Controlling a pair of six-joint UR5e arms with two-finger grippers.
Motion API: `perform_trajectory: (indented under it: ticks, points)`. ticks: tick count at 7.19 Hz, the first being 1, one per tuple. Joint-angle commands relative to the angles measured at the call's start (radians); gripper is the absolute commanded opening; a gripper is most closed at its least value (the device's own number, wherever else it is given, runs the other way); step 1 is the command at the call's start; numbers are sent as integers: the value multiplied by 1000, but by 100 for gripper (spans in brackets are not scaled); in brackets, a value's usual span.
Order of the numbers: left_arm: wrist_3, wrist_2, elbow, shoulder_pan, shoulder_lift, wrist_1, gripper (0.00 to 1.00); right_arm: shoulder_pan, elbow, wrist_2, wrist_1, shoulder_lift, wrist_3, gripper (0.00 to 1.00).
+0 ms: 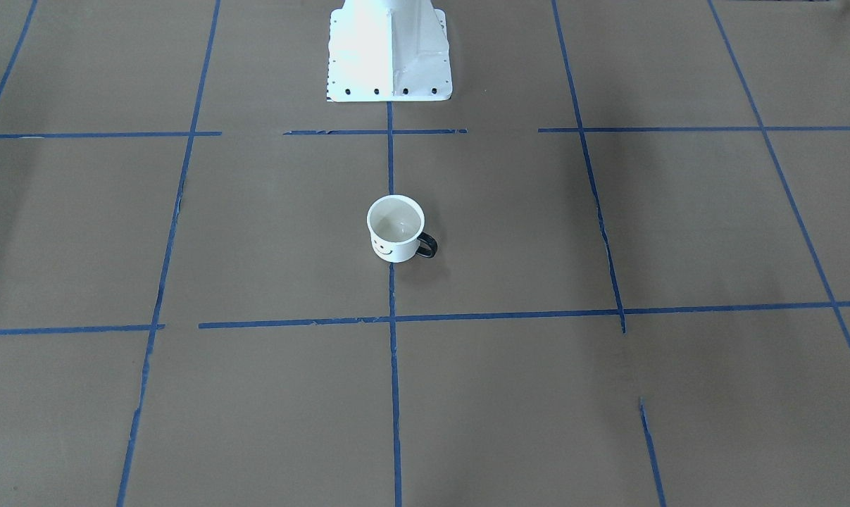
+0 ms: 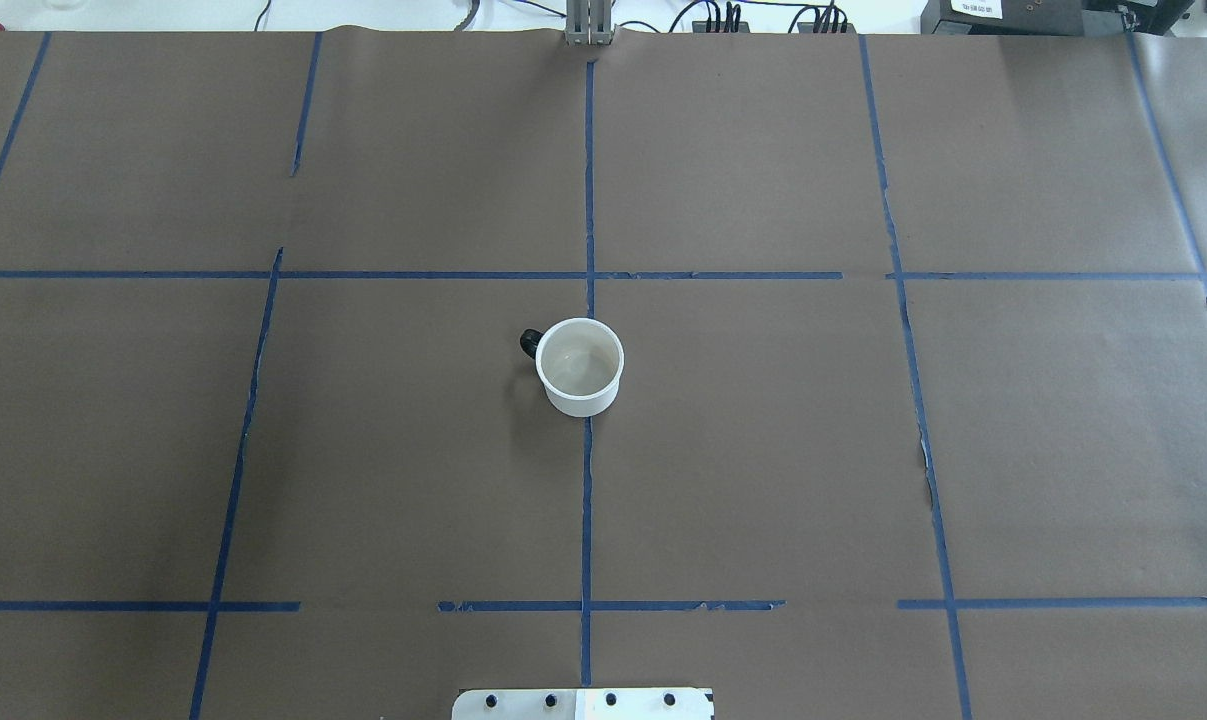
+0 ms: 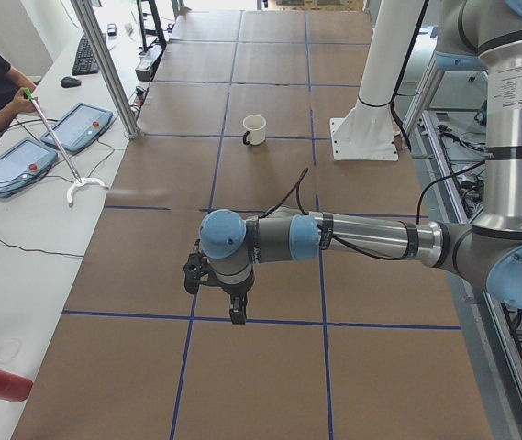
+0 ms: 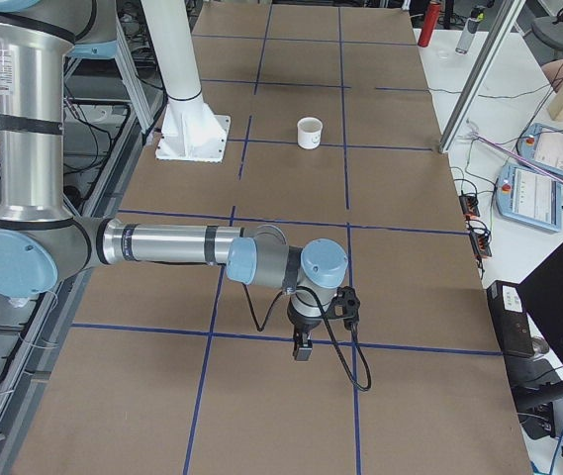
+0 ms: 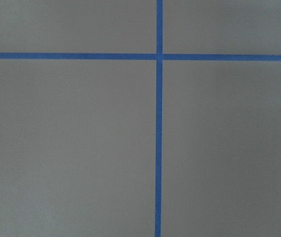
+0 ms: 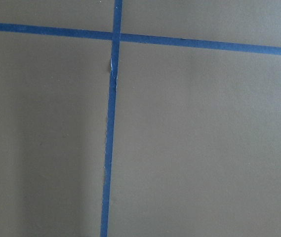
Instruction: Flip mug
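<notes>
Mug point(image 2: 580, 367) stands upright, mouth up, in the middle of the desk point(image 2: 763, 450), far from all edges. Left tool point(image 3: 237, 316) and right tool point(image 4: 302, 352) hang near opposite ends; open or closed, I cannot tell.

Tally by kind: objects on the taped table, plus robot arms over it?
Mug: 1
Robot arms: 2 (left arm, right arm)
Total: 3

Blue tape cross point(image 5: 159, 56); seemingly paper point(image 5: 71, 148).
</notes>
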Motion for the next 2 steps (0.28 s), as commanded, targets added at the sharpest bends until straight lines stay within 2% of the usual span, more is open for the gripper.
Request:
perform_trajectory:
  ticks: [1, 2]
  points:
    - [2, 121, 6, -1, -39, 10, 100, 0, 0, 0, 0, 0, 0, 100]
    - [5, 112, 14, -4, -41, 4, 100, 0, 0, 0, 0, 0, 0, 100]
